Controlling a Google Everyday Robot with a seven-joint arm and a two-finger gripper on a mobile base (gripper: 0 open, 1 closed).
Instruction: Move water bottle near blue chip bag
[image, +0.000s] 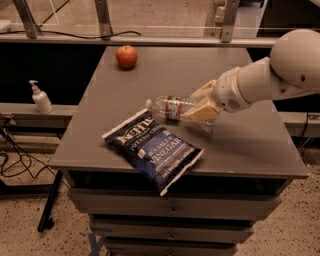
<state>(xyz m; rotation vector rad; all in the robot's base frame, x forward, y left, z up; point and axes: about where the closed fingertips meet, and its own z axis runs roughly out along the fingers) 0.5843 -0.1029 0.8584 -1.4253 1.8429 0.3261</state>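
The water bottle (172, 108) lies on its side on the grey table (250, 145), its white cap pointing left and its label band near the neck. It rests just above the top edge of the blue chip bag (155, 147), which lies flat at the table's front, one corner over the edge. My gripper (202, 104) reaches in from the right on a white arm. Its tan fingers (204, 111) are opening around the bottle's right half.
A red apple (126, 56) sits at the table's back left. A small white pump dispenser (40, 98) stands on a low shelf left of the table. Drawers sit under the tabletop. Cables run along the floor at left.
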